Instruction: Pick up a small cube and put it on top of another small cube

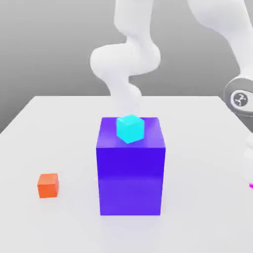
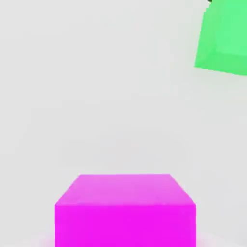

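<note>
Cyan cube (image 1: 130,129) atop blue block (image 1: 130,180), orange cube (image 1: 48,186)

Magenta cube (image 2: 125,224), orange cube (image 1: 48,186) (plain), cyan cube (image 1: 130,129)

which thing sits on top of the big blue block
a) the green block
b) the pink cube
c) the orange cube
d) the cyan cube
d) the cyan cube rests on the top face of the blue block, while the orange cube is on the table.

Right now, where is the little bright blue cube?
In the exterior view, the cyan cube sits on top of the big blue-violet block, right of the orange cube.
</note>
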`<move>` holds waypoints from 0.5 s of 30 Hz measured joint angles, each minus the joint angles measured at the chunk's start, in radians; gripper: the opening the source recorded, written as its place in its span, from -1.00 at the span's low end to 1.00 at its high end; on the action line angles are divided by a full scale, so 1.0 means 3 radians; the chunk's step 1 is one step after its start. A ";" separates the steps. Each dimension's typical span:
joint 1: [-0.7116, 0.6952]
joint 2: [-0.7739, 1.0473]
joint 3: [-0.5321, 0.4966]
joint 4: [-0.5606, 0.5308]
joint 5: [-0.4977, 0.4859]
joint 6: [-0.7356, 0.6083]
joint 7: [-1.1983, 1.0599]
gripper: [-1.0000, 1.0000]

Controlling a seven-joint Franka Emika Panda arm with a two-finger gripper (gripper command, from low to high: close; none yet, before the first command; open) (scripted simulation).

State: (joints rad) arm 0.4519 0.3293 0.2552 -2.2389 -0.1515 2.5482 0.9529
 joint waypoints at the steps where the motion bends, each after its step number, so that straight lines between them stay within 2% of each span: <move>1: -0.0036 0.0060 -0.0006 0.0121 -0.0005 -0.0062 -0.0117 -1.00; 8: -0.0301 0.0474 -0.0046 0.0960 -0.0020 -0.0484 -0.0945 -1.00; 11: -0.0280 0.0784 -0.0123 0.1081 -0.0094 -0.0295 -0.0997 -1.00; 12: -0.0259 0.0878 -0.0152 0.1095 -0.0117 -0.0216 -0.0989 1.00; 15: -0.0259 0.0878 -0.0152 0.1095 -0.0117 -0.0216 -0.0989 1.00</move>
State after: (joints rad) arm 0.3741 0.5927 0.2096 -1.9102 -0.1865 2.4833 0.6562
